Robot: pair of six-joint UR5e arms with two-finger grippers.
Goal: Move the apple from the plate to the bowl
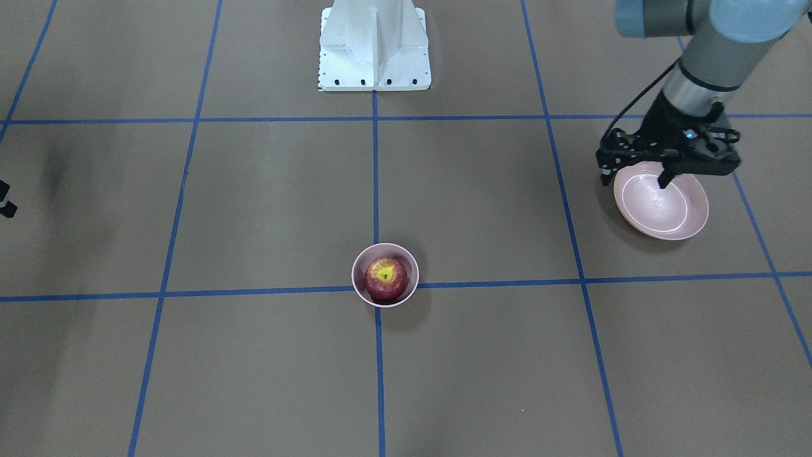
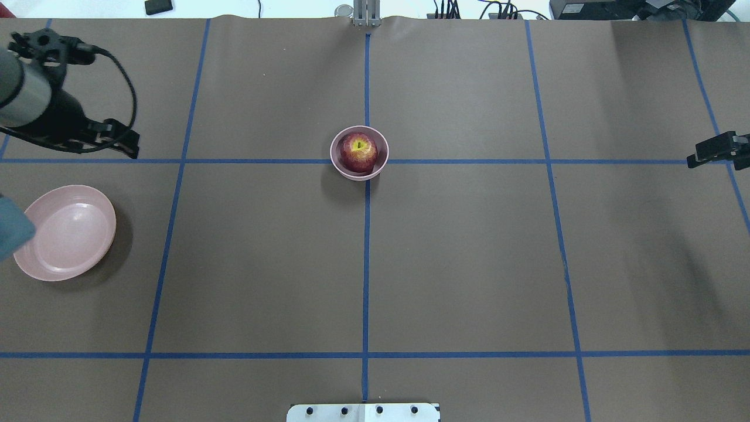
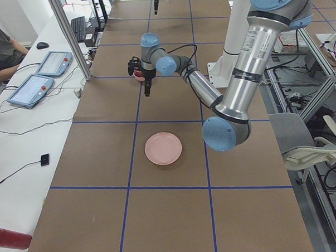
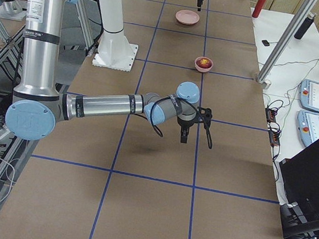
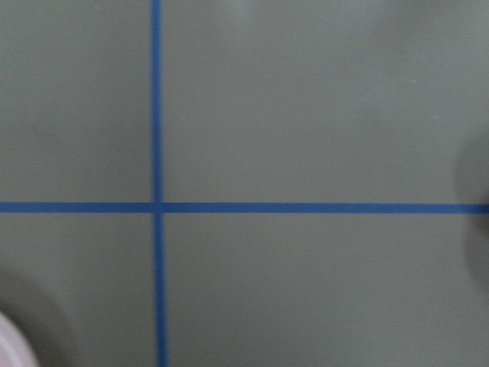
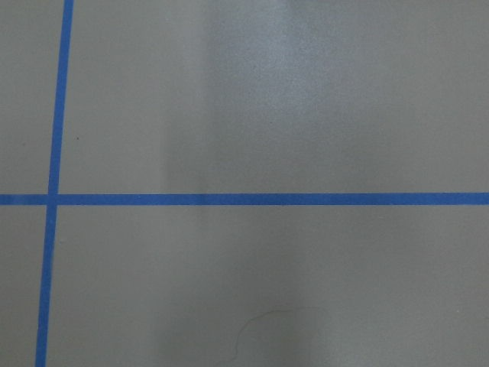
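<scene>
Left claw (image 1: 663, 179) hangs raised off the table (image 1: 254, 190), near the plate (image 1: 653, 209) but not touching it. Nothing is in it. It stands wide open. Its wrist view shows brown table, blue tape lines (image 5: 157, 115) and a bit of the plate's edge.

Right claw (image 2: 700, 157) is only just in at the table's far right edge, well apart from everything, with nothing visible in it. Its opening can't be told.

The plate is bare, at the left end of the table. The apple (image 1: 386, 278) sits in the bowl (image 1: 359, 263), stem dimple up and yellow patch showing. It fills most of the bowl. The bowl stands mid-table, just on a tape crossing, well apart from the plate and both claws.

Progress, as I judge it: the move looks done, since the apple is off the plate and settled in the bowl. Nothing is left for the apple itself; at most the arms go to rest.
</scene>
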